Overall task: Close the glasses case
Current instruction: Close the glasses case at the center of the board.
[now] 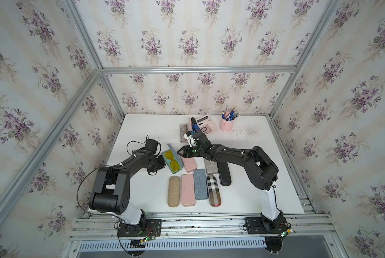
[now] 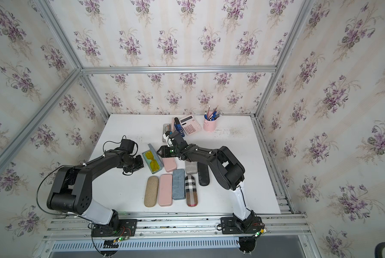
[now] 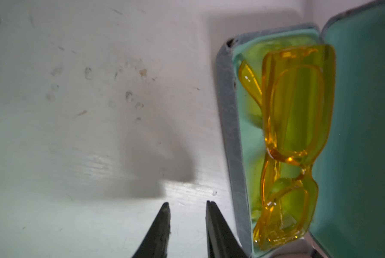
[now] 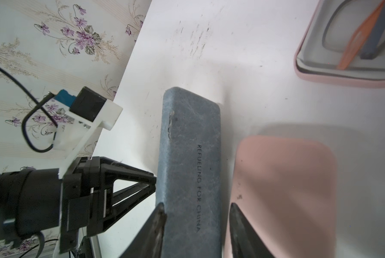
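We saw the right gripper (image 4: 196, 204) half-open at the glasses case lid (image 4: 187, 138), clasping nothing; the left gripper (image 3: 187, 202), at its nine o'clock, narrowly parted, empty

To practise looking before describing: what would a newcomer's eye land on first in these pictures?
The yellow glasses stand out most, lying in the open blue-grey case in the middle of the table. The right fingers are at the outer side of its raised lid. Nearer the front, a plaid case catches the eye in a row of closed cases.
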You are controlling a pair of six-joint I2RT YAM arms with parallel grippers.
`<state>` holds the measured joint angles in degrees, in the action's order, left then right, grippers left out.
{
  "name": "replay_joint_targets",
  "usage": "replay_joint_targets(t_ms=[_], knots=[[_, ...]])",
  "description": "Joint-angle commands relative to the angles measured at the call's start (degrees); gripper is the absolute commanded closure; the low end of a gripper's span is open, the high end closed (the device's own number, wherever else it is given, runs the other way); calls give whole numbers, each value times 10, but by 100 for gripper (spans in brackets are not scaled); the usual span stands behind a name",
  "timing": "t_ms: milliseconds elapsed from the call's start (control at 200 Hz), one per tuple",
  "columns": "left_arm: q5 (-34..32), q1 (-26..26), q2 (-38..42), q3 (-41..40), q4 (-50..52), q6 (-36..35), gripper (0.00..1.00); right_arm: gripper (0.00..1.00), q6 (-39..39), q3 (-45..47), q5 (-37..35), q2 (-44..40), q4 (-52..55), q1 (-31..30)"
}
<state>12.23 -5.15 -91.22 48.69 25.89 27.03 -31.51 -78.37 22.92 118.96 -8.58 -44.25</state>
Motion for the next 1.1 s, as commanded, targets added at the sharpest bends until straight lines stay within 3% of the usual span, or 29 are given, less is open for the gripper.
replay_joint_targets(t_ms=[0, 1094], knots=[[10, 2, -17, 4, -28, 12, 71, 55, 8, 3, 10, -5, -20, -1], [23, 2, -79, 40, -37, -9, 76, 69, 8, -8, 13, 32, -30, -24]])
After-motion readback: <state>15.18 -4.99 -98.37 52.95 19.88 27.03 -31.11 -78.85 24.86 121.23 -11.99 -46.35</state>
